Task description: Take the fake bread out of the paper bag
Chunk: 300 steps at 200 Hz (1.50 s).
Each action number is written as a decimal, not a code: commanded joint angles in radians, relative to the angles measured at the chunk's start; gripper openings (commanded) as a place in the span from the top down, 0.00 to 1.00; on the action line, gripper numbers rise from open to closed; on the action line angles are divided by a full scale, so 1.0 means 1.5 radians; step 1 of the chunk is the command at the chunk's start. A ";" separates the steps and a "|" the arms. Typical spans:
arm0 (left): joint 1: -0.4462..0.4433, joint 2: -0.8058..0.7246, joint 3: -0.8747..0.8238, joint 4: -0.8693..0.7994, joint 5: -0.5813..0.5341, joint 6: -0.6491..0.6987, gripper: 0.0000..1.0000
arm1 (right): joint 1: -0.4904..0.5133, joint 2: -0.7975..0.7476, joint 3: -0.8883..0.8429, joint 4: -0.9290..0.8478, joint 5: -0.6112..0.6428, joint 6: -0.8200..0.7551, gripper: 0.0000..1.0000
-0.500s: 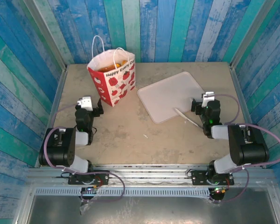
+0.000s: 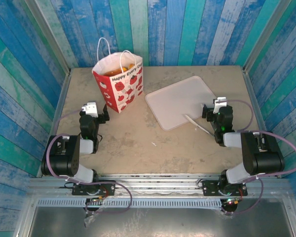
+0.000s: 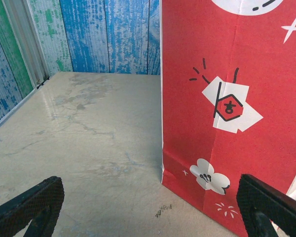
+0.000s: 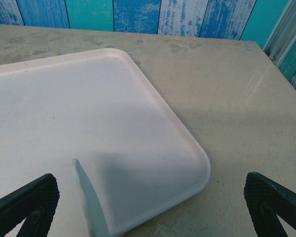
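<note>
**Zero movement since the last frame: both sets of fingers open, bread in the bag**

Compared with the frame half a second back, nothing has shifted: arms, bag and tray sit in the same spots.

My left fingers [image 2: 103,114] [image 3: 29,207] are spread wide and hold nothing. They sit low over the table [image 2: 138,133], just in front of the paper bag [image 2: 119,84] [image 3: 227,113]. From the left wrist I see its red side panel close up, near bottom corner on the table, between my fingertips and off to the right. No contact.

My right fingers [image 2: 207,111] [image 4: 24,202] are also fully apart and empty. They sit at the near right corner of the pale tray [image 2: 180,101] [image 4: 89,98]. A pale strip [image 2: 197,123] [image 4: 89,197] lies across that edge of the tray, between my fingertips; I'm not gripping it.

The paper bag stands upright at the back left of the table, mouth open, white cord handles [image 2: 104,47] up. The fake bread [image 2: 119,69] is inside it: from above I only get a golden-orange patch at the mouth, so I can't tell the pieces apart. The bag and tray are near each other but not touching.
</note>
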 commanded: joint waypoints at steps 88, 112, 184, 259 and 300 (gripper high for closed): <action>-0.002 0.016 0.011 -0.001 0.006 0.008 0.06 | 0.001 0.003 0.005 -0.005 0.010 -0.003 0.00; -0.001 0.016 0.011 -0.001 0.005 0.008 0.06 | 0.002 0.003 0.005 -0.006 0.010 -0.004 0.00; 0.003 0.000 0.018 -0.023 -0.028 -0.018 0.06 | 0.002 0.001 0.004 -0.005 0.009 -0.003 0.00; 0.031 -0.145 0.012 -0.124 -0.057 -0.063 0.06 | 0.002 -0.045 0.078 -0.163 -0.014 -0.016 0.00; 0.030 -0.225 0.068 -0.221 -0.106 -0.072 0.06 | 0.001 -0.068 0.159 -0.331 0.087 0.057 0.00</action>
